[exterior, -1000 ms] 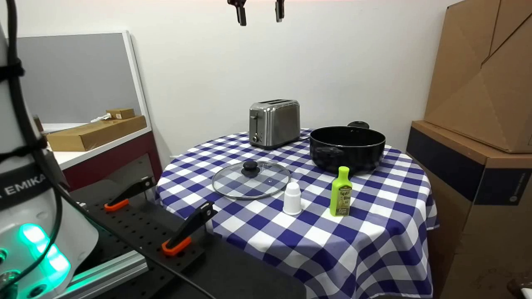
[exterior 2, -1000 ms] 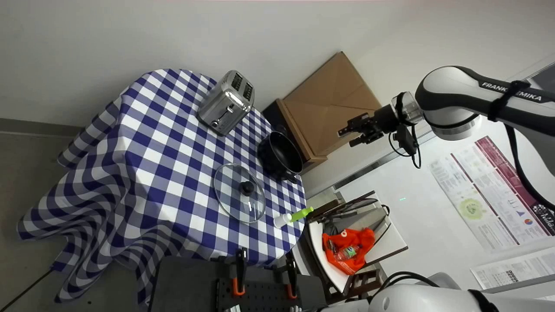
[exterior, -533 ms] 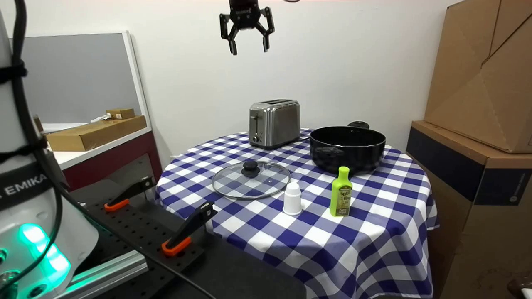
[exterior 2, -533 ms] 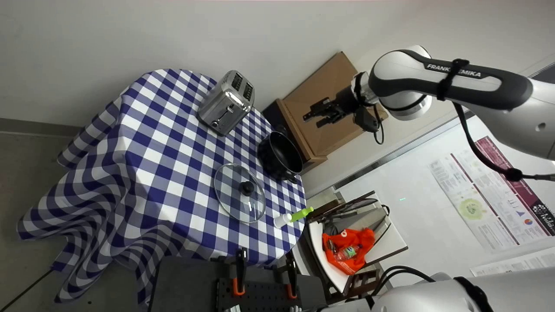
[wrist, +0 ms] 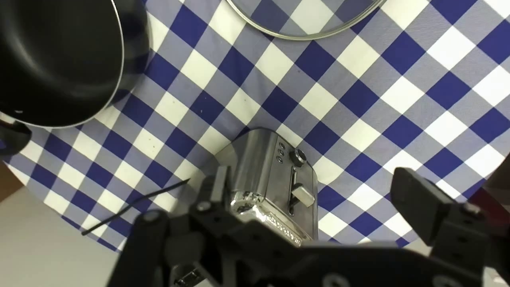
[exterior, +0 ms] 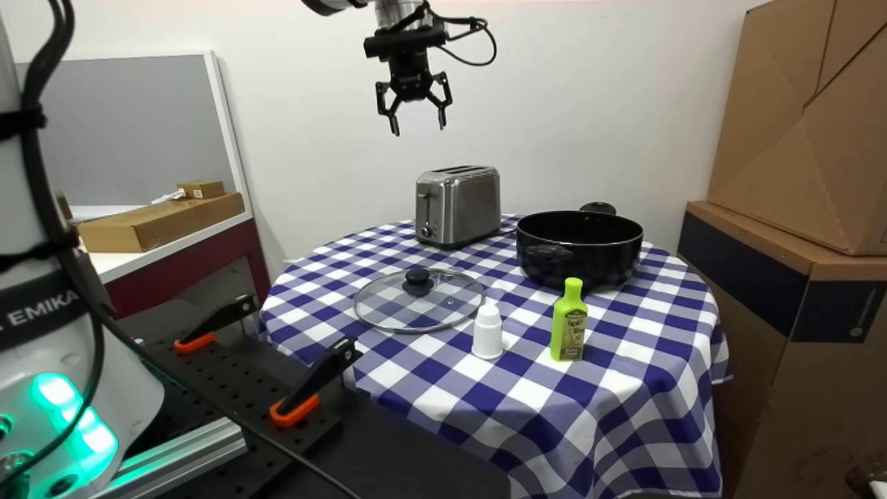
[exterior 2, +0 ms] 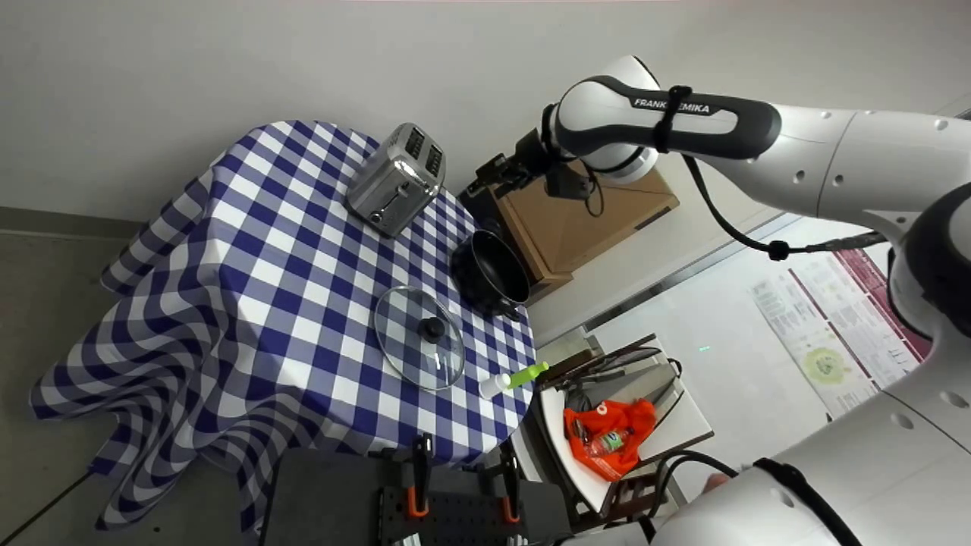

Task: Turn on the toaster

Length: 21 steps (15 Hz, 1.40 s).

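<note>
My claw (exterior: 419,130) hangs in the air, its two fingers (wrist: 416,203) spread wide with a gap between the tips. Below them, well apart, the toaster (exterior: 475,208) stands upright on the checked cloth (exterior: 527,388). Looking down in the wrist view, I see it in the space between my fingers, partly covered by the finger on the left of that picture and by the body of my claw. From here I can make out the lever (wrist: 303,194), a round dial (wrist: 298,157) and three small buttons (wrist: 281,152) in a row. Its top slots (exterior 2: 413,142) show in an exterior view.

The black pot (exterior: 578,260) also sits lower than my claw, near the toaster, past the left-hand finger in the wrist view. A dark cord (wrist: 135,205) crosses the cloth on that same side of my claw. Farther out from my fingertips than the toaster, the glass lid (exterior: 419,305) lies with its black handle up; only part of its rim reaches the wrist view. Farther yet from my claw, a white bottle (exterior: 488,333) and a green bottle (exterior: 569,326) stand upright, and both exterior views show them. My arm (exterior 2: 698,125) stretches back behind the claw.
</note>
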Each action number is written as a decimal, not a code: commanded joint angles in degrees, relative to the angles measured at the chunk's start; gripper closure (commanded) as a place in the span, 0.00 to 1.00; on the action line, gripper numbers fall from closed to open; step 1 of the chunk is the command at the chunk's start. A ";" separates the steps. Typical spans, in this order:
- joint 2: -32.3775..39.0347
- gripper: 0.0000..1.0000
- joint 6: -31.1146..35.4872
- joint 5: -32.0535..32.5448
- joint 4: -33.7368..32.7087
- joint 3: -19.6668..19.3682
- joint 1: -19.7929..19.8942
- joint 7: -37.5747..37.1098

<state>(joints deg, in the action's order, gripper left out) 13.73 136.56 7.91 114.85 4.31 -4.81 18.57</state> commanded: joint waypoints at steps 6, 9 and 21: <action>12.33 0.52 1.20 7.89 -10.36 2.78 -3.27 2.30; 14.13 0.76 2.28 9.90 -11.58 2.37 -4.12 1.63; 18.85 1.00 14.83 11.48 -10.42 -0.06 -4.87 -8.73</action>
<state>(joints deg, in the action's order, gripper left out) 31.61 148.05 19.76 104.46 5.53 -8.50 13.19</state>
